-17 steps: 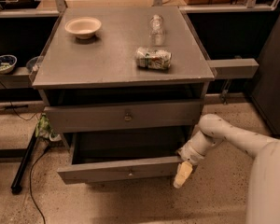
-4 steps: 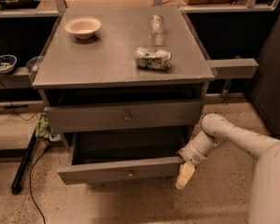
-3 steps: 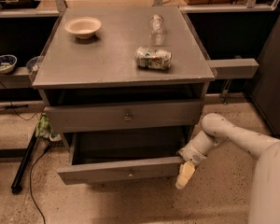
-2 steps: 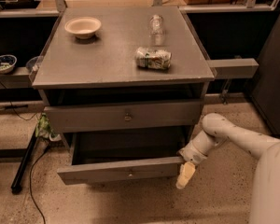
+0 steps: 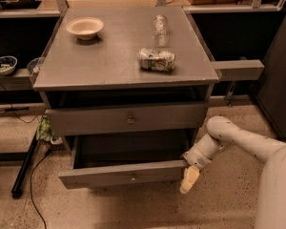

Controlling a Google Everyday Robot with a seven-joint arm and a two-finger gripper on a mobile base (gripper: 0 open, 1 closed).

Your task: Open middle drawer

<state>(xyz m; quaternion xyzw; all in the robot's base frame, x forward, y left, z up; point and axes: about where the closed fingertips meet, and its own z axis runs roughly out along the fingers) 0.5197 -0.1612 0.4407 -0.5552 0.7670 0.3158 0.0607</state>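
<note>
The robot's cream gripper (image 5: 189,176), open or closed I cannot tell, sits at the right end of the pulled-out grey wooden middle drawer (image 5: 109,175).

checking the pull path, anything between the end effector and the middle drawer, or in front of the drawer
Nothing visible does. The end effector sits at the right end of the front of the middle drawer, which is pulled out. The dark pole on the floor lies off to its left, not in front.
</note>
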